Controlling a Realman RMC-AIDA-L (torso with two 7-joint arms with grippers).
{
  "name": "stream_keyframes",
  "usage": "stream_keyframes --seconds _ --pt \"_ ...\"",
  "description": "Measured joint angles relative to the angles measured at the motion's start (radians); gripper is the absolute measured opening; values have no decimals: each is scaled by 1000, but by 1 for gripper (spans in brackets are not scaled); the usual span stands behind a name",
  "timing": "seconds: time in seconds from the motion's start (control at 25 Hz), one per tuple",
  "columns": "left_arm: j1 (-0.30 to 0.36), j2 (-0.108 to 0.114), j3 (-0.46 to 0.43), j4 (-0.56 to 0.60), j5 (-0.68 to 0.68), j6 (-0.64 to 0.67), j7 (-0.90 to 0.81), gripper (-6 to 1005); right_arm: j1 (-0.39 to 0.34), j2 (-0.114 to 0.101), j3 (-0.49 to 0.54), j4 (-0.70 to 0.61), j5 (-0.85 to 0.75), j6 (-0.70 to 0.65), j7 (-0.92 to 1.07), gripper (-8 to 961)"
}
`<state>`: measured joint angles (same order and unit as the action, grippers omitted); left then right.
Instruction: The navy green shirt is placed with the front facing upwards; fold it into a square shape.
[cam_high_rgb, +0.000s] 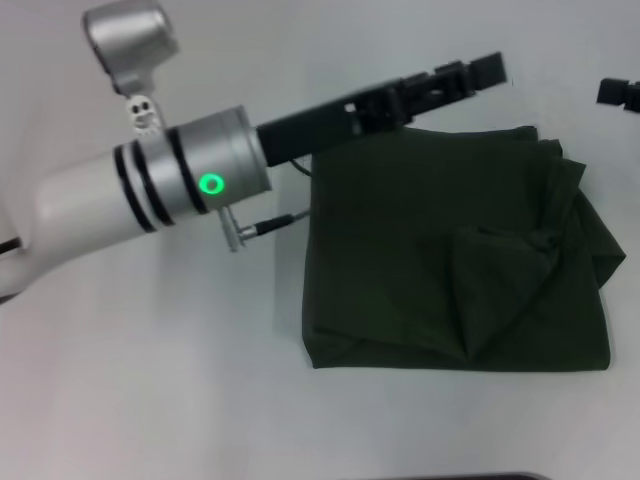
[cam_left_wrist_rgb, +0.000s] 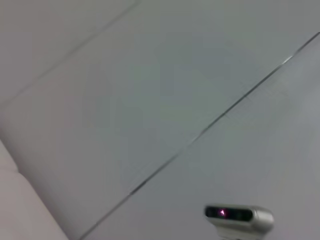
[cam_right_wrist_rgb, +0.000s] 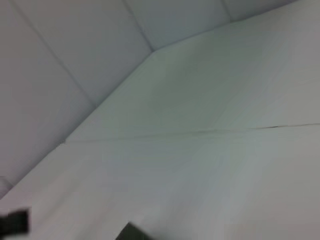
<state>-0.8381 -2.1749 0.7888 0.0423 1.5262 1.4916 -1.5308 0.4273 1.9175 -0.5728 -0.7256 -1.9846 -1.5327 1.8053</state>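
The navy green shirt lies on the white table as a folded, roughly square bundle. Its right side is rumpled, with creases running toward the middle. No lettering shows on its upper face. My left arm reaches in from the left, and my left gripper hovers just past the shirt's far edge, holding no cloth. Only a dark tip of my right gripper shows at the right edge, apart from the shirt. Neither wrist view shows the shirt.
White table surrounds the shirt on the left and front. The left wrist view shows pale panels with seams and a small silver camera unit. The right wrist view shows white panels and the table edge.
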Motion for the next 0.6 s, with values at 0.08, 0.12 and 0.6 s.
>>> stream_keyframes --seconds 0.08,0.12,0.6 --pt "28 0 4 45 1 12 0 689 6 -3 -6 0 -24 -30 -18 29" --pt "47 2 10 78 4 21 0 726 8 -5 -8 -2 -38 -43 -23 30" --pt "288 14 -50 428 0 48 -32 951 69 3 -67 -30 -116 -158 -51 395"
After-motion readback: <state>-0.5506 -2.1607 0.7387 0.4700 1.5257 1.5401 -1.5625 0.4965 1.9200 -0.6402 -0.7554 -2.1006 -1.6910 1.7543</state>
